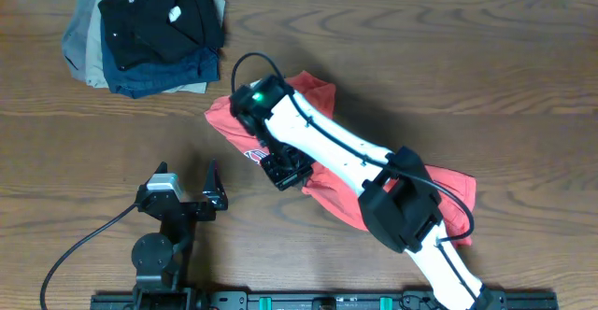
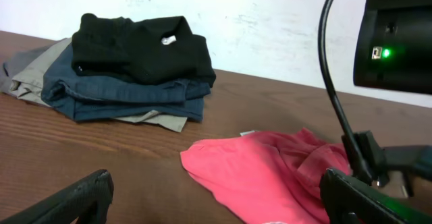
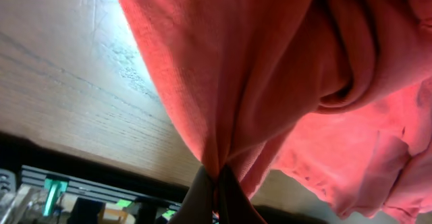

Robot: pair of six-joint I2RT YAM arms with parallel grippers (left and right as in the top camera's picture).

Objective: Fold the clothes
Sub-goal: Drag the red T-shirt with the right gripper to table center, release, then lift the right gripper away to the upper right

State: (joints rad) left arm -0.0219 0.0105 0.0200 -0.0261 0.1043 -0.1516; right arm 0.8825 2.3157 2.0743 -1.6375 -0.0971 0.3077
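The coral-red T-shirt (image 1: pixel 322 175) lies crumpled across the middle of the table, partly under my right arm; it also shows in the left wrist view (image 2: pixel 263 173). My right gripper (image 1: pixel 285 172) is over the shirt's left part, shut on a bunched fold of the red cloth (image 3: pixel 223 116), its fingertips pinched together (image 3: pixel 217 180). My left gripper (image 1: pixel 192 198) hovers open and empty above the table left of the shirt; its fingers frame the shirt's edge in the left wrist view (image 2: pixel 216 197). The chest lettering is barely visible by the right gripper.
A stack of folded black, navy and tan garments (image 1: pixel 149 30) sits at the back left; it also shows in the left wrist view (image 2: pixel 128 69). A black cable (image 1: pixel 84 245) runs from the left gripper. The black rail (image 1: pixel 327 301) lines the front edge.
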